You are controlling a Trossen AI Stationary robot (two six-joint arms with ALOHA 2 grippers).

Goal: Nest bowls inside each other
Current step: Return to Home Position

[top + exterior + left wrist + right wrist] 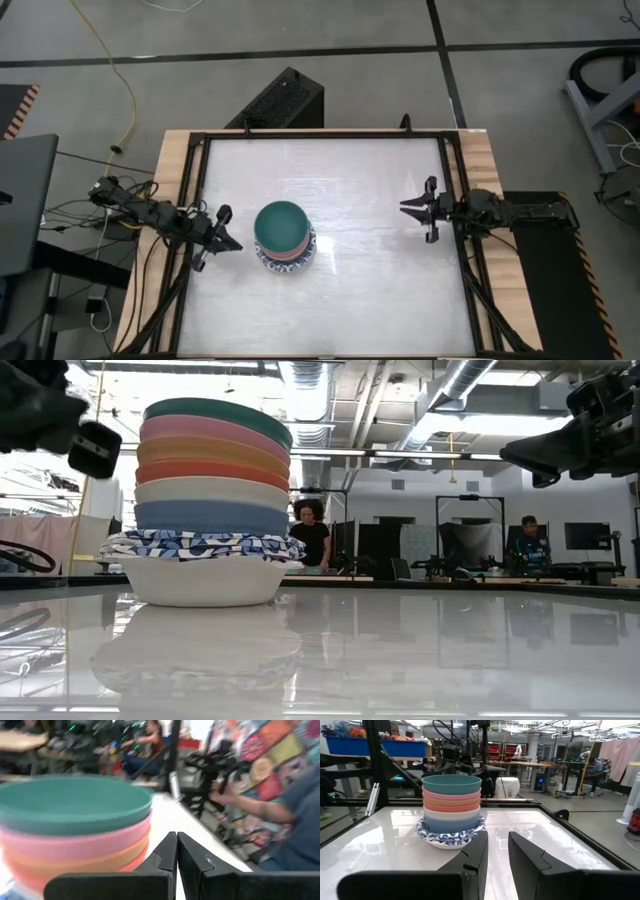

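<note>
The bowls [284, 236] stand nested in one stack at the table's middle, a little left of centre. A teal bowl [451, 784] is on top; under it come pink, orange, red, cream and blue ones, then white bowls with blue-patterned rims [200, 547]. The bottom white bowl [203, 584] rests on the table. My left gripper [236, 245] is shut, held level just left of the stack and apart from it. My right gripper [404, 207] stands open at the table's right side, pointing level toward the stack, nothing between its fingers.
A black frame [320, 137] runs around the white table top [380, 290]. Bare table lies between the stack and my right gripper and along the near side. People show in the room beyond the table in the low view.
</note>
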